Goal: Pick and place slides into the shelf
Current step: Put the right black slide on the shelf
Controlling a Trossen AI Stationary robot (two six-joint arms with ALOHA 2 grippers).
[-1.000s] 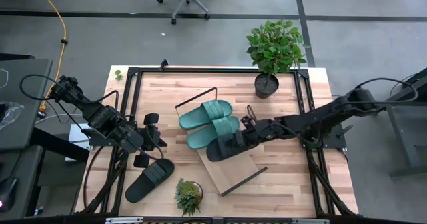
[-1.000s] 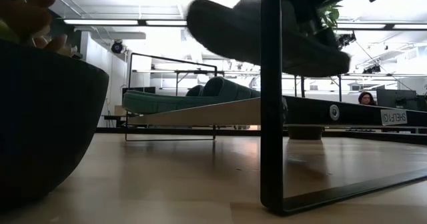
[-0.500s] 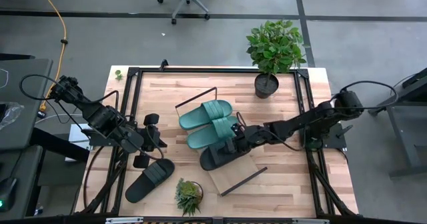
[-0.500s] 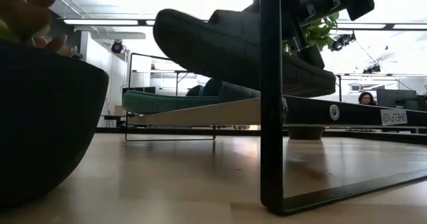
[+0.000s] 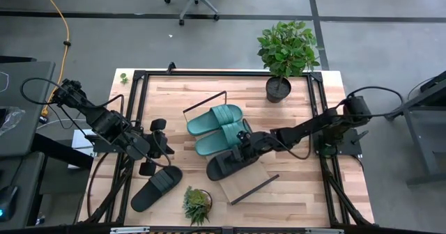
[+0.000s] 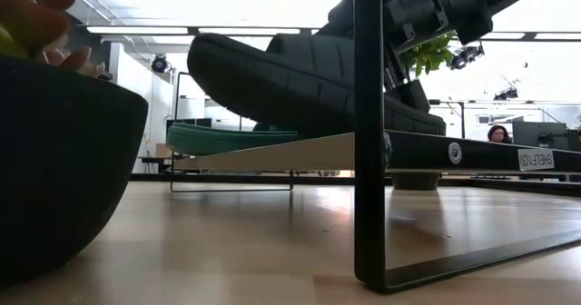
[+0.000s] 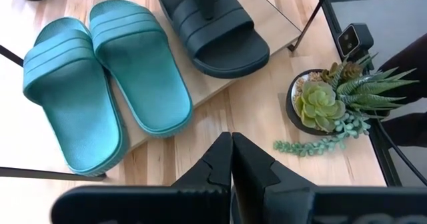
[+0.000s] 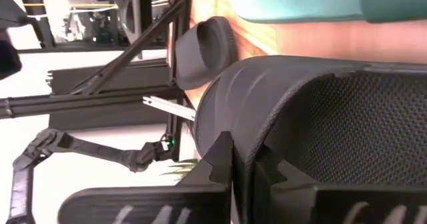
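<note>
My right gripper (image 5: 244, 148) reaches in from the table's right and is shut on a black slide (image 5: 230, 164) over the near part of the slanted light-wood shelf (image 5: 245, 182). The teal pair (image 5: 216, 119) (image 5: 224, 138) lies side by side, soles down, on the shelf's far part. The other black slide (image 5: 157, 187) lies flat on the table near the left near corner. My left gripper (image 5: 157, 146) waits shut above the table's left side, touching nothing. In the left wrist view, the teal slides (image 7: 100, 84) and the held black slide (image 7: 217, 31) lie ahead of it. My right gripper holds the black slide by its wide strap (image 8: 243, 121), at the strap's edge. One finger (image 8: 220, 161) is outside the strap and the other (image 8: 270, 177) under it. The slide (image 6: 300, 78) is tilted, its left end raised. Its low end (image 6: 425, 122) is at the shelf board; whether it touches, I cannot tell.
A potted plant (image 5: 286, 53) stands at the far right of the table. A small succulent pot (image 5: 197, 203) sits at the near edge, beside the loose black slide. The shelf's black wire frame (image 6: 368, 142) stands close to the low camera. A black rail frame edges the table.
My right gripper has carried the black slide toward the table's left and slightly toward the near edge, and down. The slide has come from well above the shelf to just over its board, tilted with its left end high.
</note>
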